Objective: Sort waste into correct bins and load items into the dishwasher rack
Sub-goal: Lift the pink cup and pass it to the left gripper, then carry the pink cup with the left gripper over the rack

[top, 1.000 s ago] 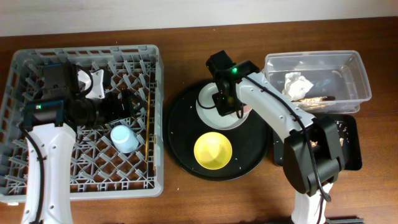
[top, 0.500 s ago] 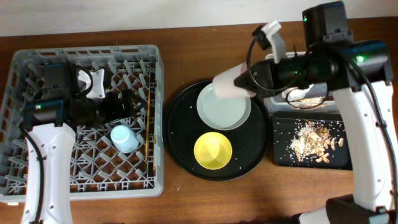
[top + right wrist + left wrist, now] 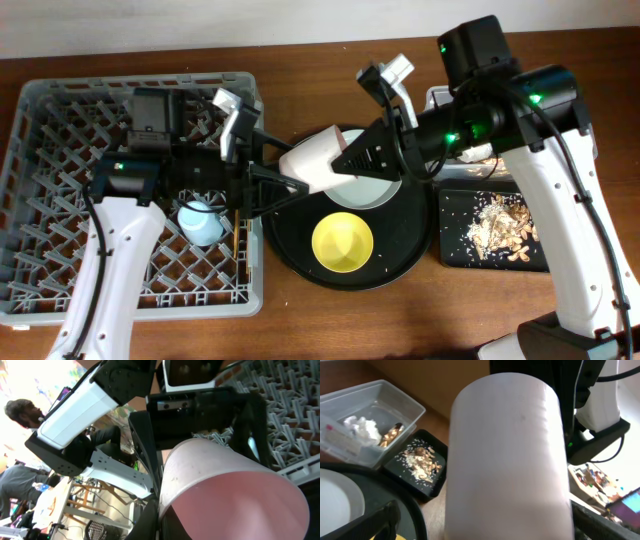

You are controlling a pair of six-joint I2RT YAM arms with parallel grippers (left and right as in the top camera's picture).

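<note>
Swinging off the rack [image 3: 40,120] in the last moment, the left claw [image 3: 270,163] is waiting wide open around the base of the pink cup [image 3: 318,160], which the right claw [image 3: 355,160] is gripping by the rim and passing across for loading.

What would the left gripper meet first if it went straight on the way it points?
The pink cup, held out toward it by the right gripper: it fills the left wrist view dead ahead of the left gripper. How wide the gap between them is, I cannot judge.
</note>
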